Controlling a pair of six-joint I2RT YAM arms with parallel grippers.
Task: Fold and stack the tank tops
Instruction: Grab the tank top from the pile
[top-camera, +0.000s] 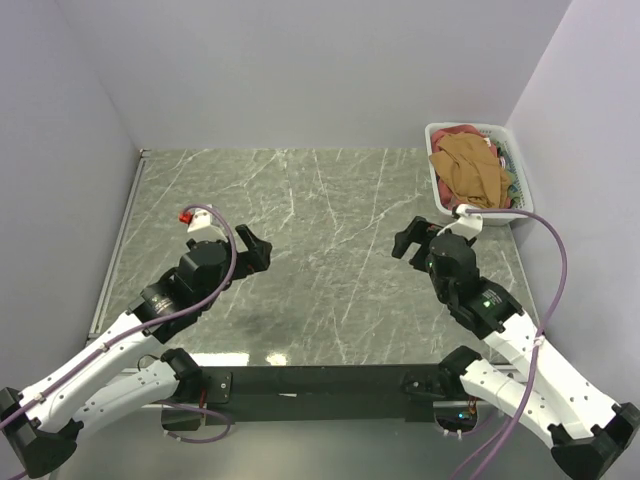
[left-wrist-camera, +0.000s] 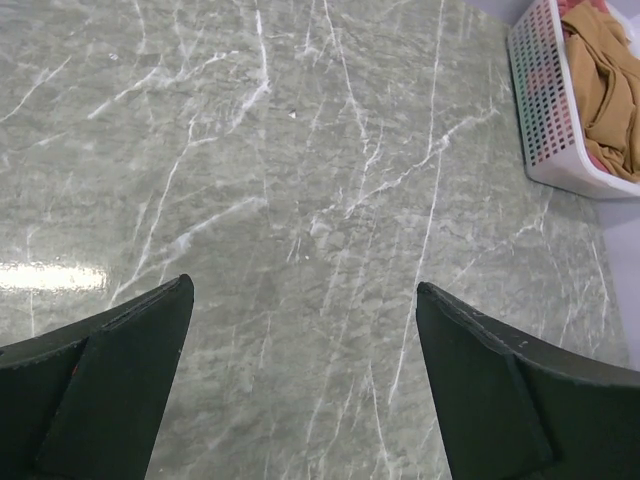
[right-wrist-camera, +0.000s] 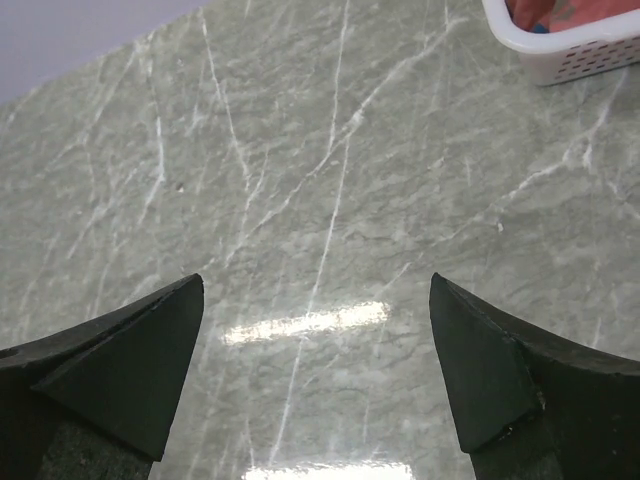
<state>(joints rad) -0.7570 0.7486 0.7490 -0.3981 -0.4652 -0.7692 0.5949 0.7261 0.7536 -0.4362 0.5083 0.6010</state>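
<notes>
**Evidently, nothing folded yet**

From above, a crumpled tan-brown cloth tank top (top-camera: 470, 168) lies over a rust-red tank top (top-camera: 461, 130) in the white plastic mesh basket (top-camera: 433, 140). In the wrist views, the left gripper (left-wrist-camera: 302, 285) and right gripper (right-wrist-camera: 316, 280) are spread wide, holding nothing.

The desk (top-camera: 330, 200) below the left hand (left-wrist-camera: 302, 300) and right hand (right-wrist-camera: 316, 285) is smooth, marble-look stone, polished enough to throw bright glare. Their fingers (left-wrist-camera: 100, 390) are matt black and look like plastic. Beyond the right hand, the basket (left-wrist-camera: 545, 120) is white perforated plastic, holding a tan top (top-camera: 470, 168) of soft, matt, creased cloth.
</notes>
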